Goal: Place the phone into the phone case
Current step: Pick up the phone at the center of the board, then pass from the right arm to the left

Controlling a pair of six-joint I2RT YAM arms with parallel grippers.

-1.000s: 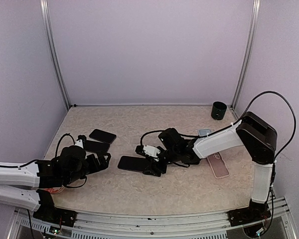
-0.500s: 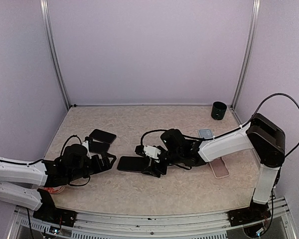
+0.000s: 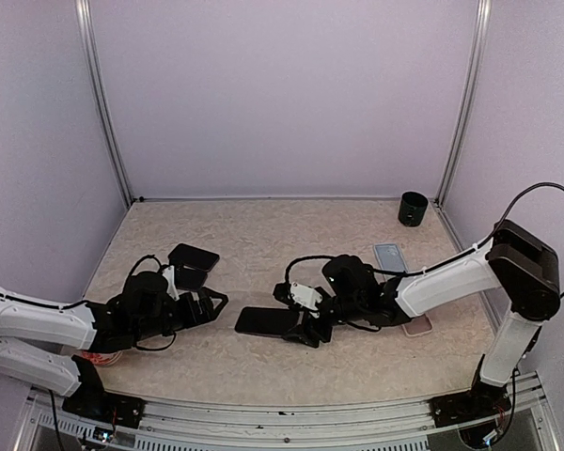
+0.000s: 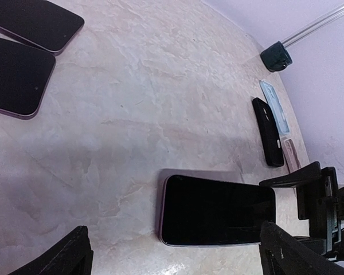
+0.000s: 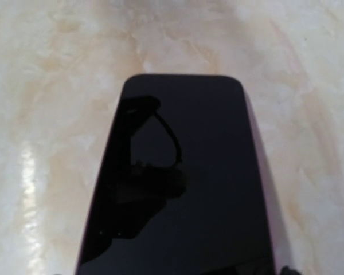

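Fingers, right: my right gripper (image 3: 309,326) is clamped across one end of the phone (image 3: 266,320), one finger on each long edge.
Fingers, left: my left gripper (image 3: 214,303) stands fully released and holds nothing. Both black fingers (image 4: 69,255) frame the phone from the left.
Phone: a flat slab with rounded corners, a glossy black screen facing up and a thin purplish rim. It lies on the table (image 3: 263,230) between my two grippers.
Table: matte beige with a marbled pattern.
Cases: a black case (image 4: 268,132) and a pale translucent case (image 3: 387,254) lie beyond my right arm, and a pink case (image 3: 417,327) shows partly from under it.
Other items: two dark phones (image 3: 193,256) lie side by side at the far left. A black cup (image 3: 413,208) stands in the far right corner.
Pose: both forearms are stretched low over the table and point at each other.
Change: my right arm has drawn back to the right, dragging the phone with it. My left arm has reached further in after it.
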